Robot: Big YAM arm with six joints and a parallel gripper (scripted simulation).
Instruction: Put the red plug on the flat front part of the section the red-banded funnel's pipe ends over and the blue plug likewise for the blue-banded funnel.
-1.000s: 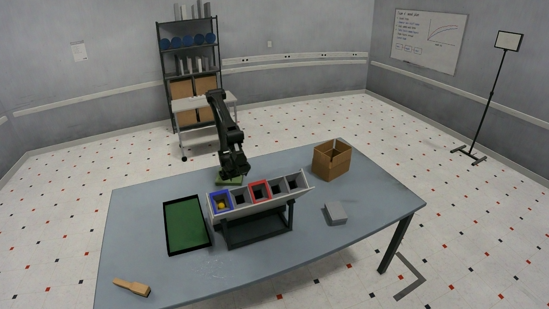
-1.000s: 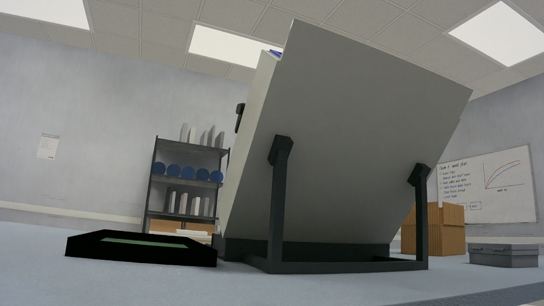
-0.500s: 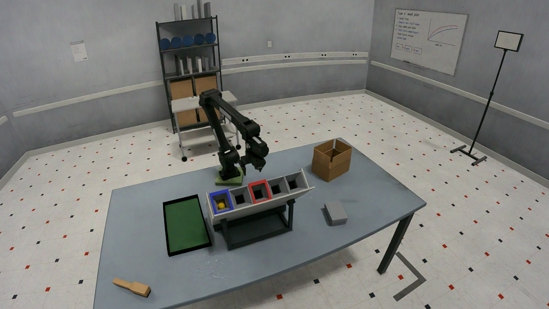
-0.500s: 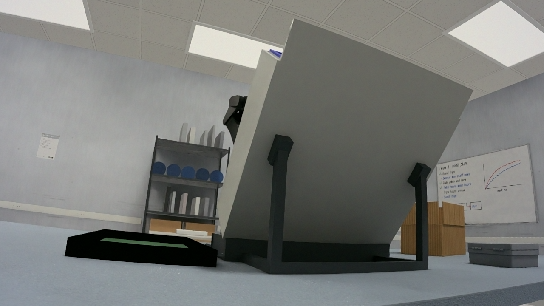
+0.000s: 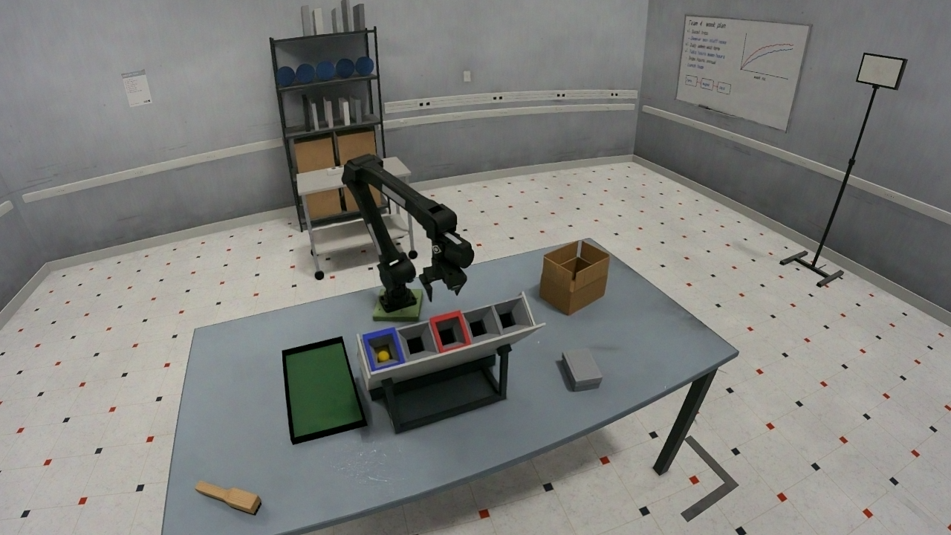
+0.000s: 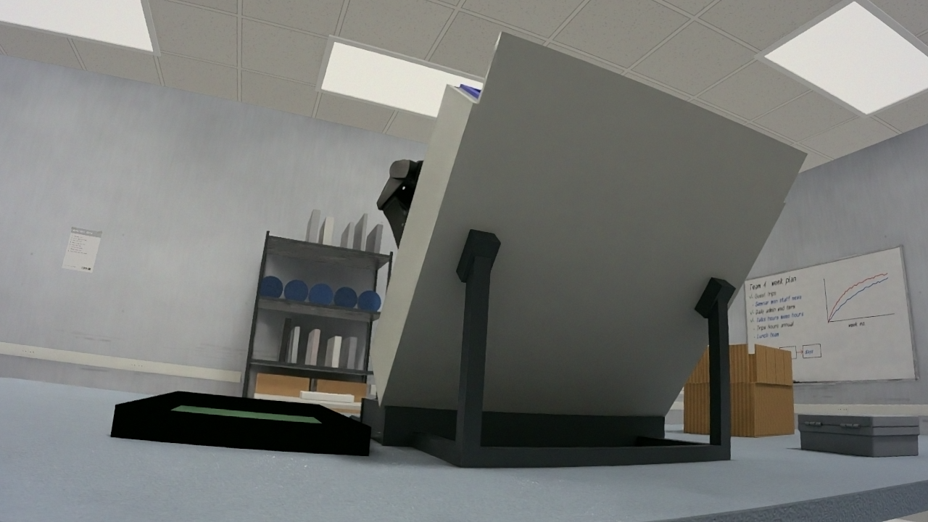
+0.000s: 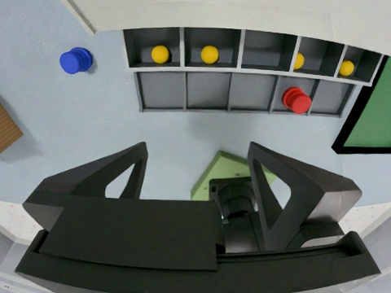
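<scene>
In the wrist view, a row of several grey sections (image 7: 240,73) lies under the cover. The red plug (image 7: 296,99) stands on the flat front part of the second section from the right. The blue plug (image 7: 76,61) stands on the table, left of the row. Yellow marbles (image 7: 160,54) rest in the back of all sections but the middle one. In the top view, a yellow marble (image 5: 383,356) sits in the blue-banded funnel (image 5: 383,347). The red-banded funnel (image 5: 449,331) shows only a dark hole. My gripper (image 7: 197,148) (image 5: 442,287) is open and empty, high behind the funnels.
The green marble tray (image 5: 322,388) lies left of the funnel stand and holds no marbles. A cardboard box (image 5: 573,276) stands at the back right. A grey case (image 5: 581,369) lies at the right and a wooden brush (image 5: 228,496) at the front left. The arm's base (image 5: 397,305) is behind the funnels.
</scene>
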